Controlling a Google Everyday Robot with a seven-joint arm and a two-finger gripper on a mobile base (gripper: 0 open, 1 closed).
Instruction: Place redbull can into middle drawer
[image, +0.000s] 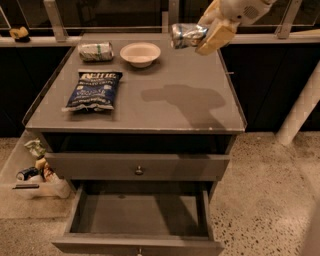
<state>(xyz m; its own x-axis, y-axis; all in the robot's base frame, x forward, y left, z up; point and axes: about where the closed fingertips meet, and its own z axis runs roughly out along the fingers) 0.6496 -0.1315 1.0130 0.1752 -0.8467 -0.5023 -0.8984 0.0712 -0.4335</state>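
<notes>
My gripper (206, 34) is high over the back right of the cabinet top, shut on the redbull can (186, 35). The can is silver and blue and lies on its side in the fingers, sticking out to the left, well above the surface. The middle drawer (140, 216) is pulled open at the bottom of the view, with a bare grey floor and a small knob at its front edge. The drawer above it (139, 167) is closed, with a round knob.
On the grey cabinet top (170, 107) lie a blue chip bag (94, 89), a white bowl (140, 53) and a silver can with green stripes (95, 51) on its side. A bin of clutter (37, 172) sits on the floor at left. A white post (300, 107) stands at right.
</notes>
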